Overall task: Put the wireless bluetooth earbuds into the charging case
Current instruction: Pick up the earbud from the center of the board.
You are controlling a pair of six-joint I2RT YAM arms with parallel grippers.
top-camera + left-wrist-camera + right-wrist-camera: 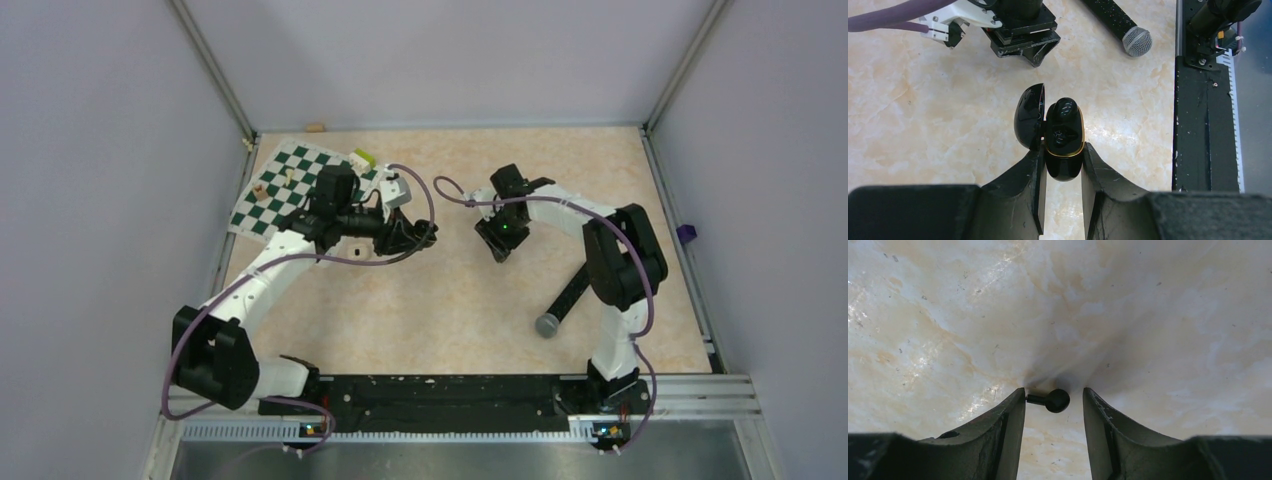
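So, biggest first: the marbled table [450,300], with a microphone [1120,25] lying well beyond the left fingertips, off to their right. The left gripper [1062,150] is clamped on the charging case [1064,167], one finger on each side of its lower body. Its lid [1029,117] hangs open past the left finger, and what looks like a seated earbud [1064,111] is up top. The right gripper [1054,390] sits partway apart, straddling the loose earbud [1057,400]: stem on the left finger, gap on the right.

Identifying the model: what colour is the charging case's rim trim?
Gold, on the black charging case; clearest in left wrist view.
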